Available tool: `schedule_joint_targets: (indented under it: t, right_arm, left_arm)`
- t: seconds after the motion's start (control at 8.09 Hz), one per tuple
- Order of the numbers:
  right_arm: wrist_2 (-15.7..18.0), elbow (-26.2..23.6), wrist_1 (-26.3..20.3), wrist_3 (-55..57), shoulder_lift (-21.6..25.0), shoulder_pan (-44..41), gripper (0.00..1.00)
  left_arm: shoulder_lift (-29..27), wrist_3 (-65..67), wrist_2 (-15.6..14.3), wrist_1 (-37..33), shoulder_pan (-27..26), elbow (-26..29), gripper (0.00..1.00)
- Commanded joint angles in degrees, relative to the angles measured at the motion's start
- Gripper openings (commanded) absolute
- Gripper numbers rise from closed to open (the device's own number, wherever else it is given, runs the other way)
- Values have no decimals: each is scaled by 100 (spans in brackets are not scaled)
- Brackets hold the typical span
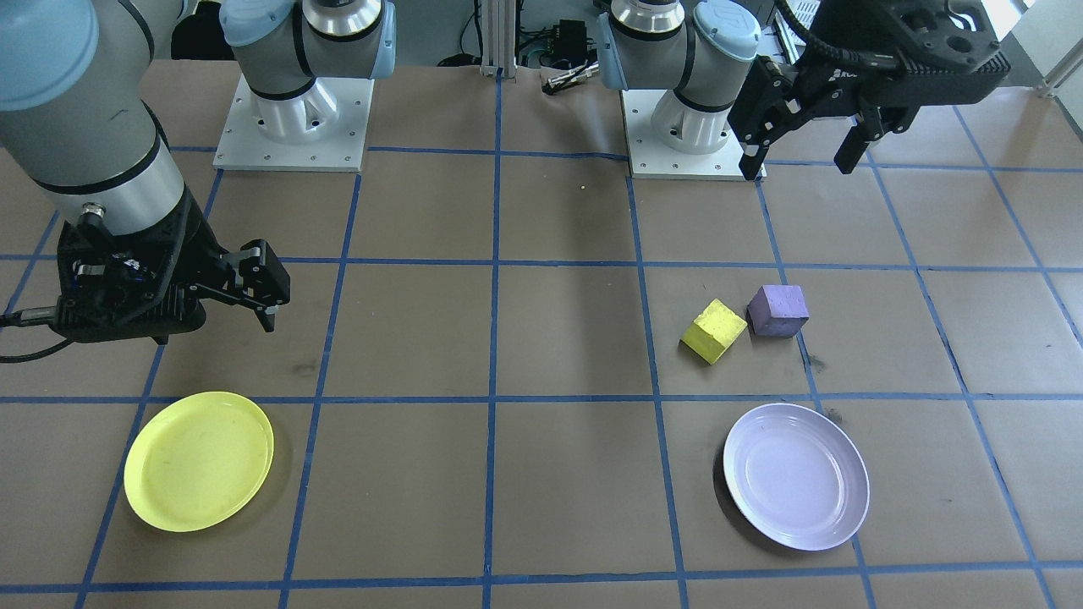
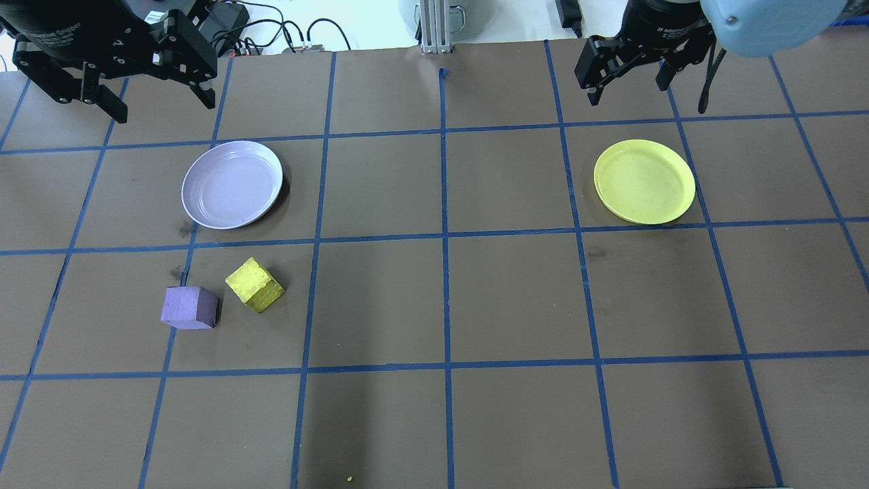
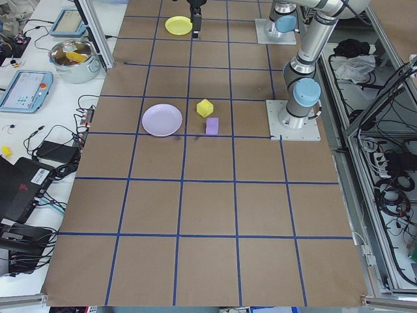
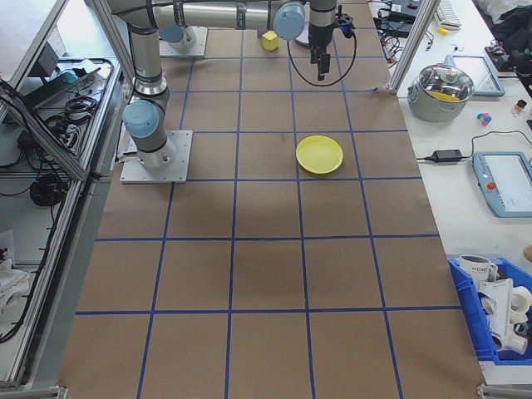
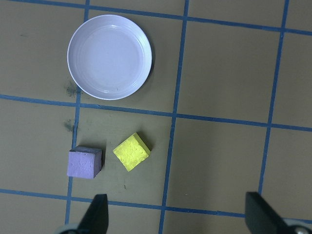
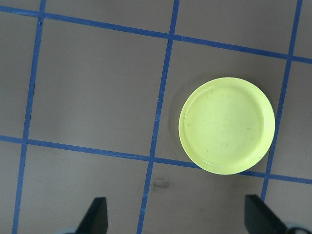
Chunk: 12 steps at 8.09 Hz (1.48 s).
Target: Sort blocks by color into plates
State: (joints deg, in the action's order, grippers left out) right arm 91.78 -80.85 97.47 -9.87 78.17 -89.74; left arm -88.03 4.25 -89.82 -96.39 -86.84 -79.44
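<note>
A yellow block point(image 2: 254, 284) and a purple block point(image 2: 189, 308) lie side by side on the brown table, a small gap between them. Just beyond them sits the lavender plate point(image 2: 232, 184), empty. The yellow plate point(image 2: 644, 181) lies far across the table, also empty. My left gripper point(image 2: 161, 102) hangs open, high above the table near the blocks; its wrist view shows both blocks point(image 5: 131, 152) below. My right gripper point(image 2: 628, 85) hovers open just short of the yellow plate point(image 6: 226, 125), holding nothing.
Blue tape lines point(image 2: 445, 238) divide the table into squares. The two arm bases point(image 1: 292, 127) stand at the robot's edge. Off the table's far side are cables point(image 2: 271, 34), a metal pot point(image 4: 447, 90) and a blue bin point(image 4: 499, 312).
</note>
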Motion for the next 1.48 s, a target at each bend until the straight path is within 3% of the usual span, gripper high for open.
schedule_joint_targets:
  t: [0.0, 0.25, 0.37, 0.74, 0.99, 1.11, 1.36]
  right_arm:
    - [15, -9, -18, 3, 14, 0, 100]
    - [6, -10, -9, 12, 14, 0, 100]
    - [85, -10, -9, 12, 5, 0, 100]
    - [86, -10, 0, 12, -12, 9, 100]
    - [77, -10, 0, 12, -12, 9, 100]
    - [51, -10, 8, 12, -12, 9, 100]
    - [42, -10, 17, 20, -30, 35, 100]
  left_arm:
    - [14, -3, 0, -3, 9, -2, 100]
    - [58, -73, -139, -55, 43, -37, 100]
    - [154, -657, -436, -56, 174, -281, 100]
    - [322, -1135, -431, 58, 1438, -1430, 100]
    - [95, -1479, -439, 137, 1512, -2161, 100]
    - [-229, -1506, -526, 494, 1512, -2347, 100]
    - [-932, -1698, -887, 630, 1529, -2349, 100]
